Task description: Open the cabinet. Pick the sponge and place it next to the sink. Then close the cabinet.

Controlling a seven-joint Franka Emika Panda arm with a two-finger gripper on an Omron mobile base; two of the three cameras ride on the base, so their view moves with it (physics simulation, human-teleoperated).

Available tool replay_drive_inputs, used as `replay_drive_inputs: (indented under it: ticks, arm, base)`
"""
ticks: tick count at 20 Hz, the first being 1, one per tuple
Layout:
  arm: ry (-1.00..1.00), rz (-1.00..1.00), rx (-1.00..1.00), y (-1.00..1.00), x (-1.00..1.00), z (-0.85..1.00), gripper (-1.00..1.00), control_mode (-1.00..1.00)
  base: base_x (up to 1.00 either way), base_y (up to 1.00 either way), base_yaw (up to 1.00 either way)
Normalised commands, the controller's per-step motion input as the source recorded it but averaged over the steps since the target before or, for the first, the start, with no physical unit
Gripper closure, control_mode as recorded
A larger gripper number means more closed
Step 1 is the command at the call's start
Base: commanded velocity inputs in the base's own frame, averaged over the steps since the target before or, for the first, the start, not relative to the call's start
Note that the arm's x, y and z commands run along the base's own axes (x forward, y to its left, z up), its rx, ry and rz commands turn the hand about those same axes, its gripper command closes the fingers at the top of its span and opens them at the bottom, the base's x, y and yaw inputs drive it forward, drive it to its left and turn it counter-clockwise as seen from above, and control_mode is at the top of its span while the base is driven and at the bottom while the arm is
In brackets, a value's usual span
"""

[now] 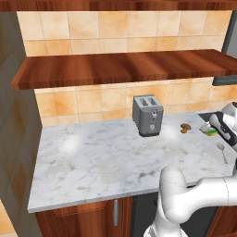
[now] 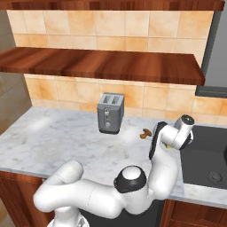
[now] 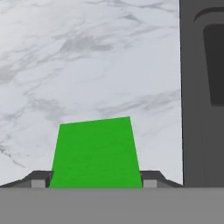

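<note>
While the arm is reaching out over the right end of the marble surface (image 1: 106, 152), its tool (image 3: 94, 186) is hanging low just beside the sink (image 2: 208, 155), on the sink's left. Seen from the hand camera, the sponge (image 3: 95, 153) is sitting between the two dark fingertips (image 3: 40, 180), its bright green top filling the space from one tip to the other, so the tool is looking closed on it. Below it the pale veined marble is spreading out, and the sink's dark rim is running along the right of that picture. From the left base camera a sliver of the sponge's green and yellow is showing at the white wrist, close to the sink's far-left corner; whether it is touching the marble cannot be told.

A silver toaster (image 1: 147, 115) is standing upright farther left, near the tiled back wall. Between the toaster and the tool a small brown lump (image 1: 185, 127) is lying on the marble. Above, the cabinet (image 2: 102, 64) is showing its long reddish-brown plank shelf across the wall.
</note>
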Motion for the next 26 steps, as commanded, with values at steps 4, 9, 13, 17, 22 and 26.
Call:
replay_drive_inputs:
  ticks: [4, 9, 13, 17, 22, 26]
  arm:
    - [0.00, 0.00, 0.00, -0.01, -0.08, -0.46, -1.00, -1.00]
    - [0.00, 0.00, 0.00, 0.00, -0.11, -0.27, -1.00, -1.00]
    - [0.00, -0.01, 0.00, -0.01, -0.18, -0.14, -1.00, -1.00]
    - [-0.03, 0.00, 0.00, 0.00, -0.25, 0.00, -1.00, -1.00]
    - [-0.14, -0.01, -0.02, 0.04, -0.22, 0.21, -1.00, -1.00]
    - [-0.29, 0.00, -0.11, 0.07, -0.23, 0.29, -1.00, -1.00]
  base:
    - [0.00, 0.00, 0.00]
    - [0.00, 0.00, 0.00]
    - [0.00, 0.00, 0.00]
    - [0.00, 0.00, 0.00]
    - [0.00, 0.00, 0.00]
    - [0.00, 0.00, 0.00]
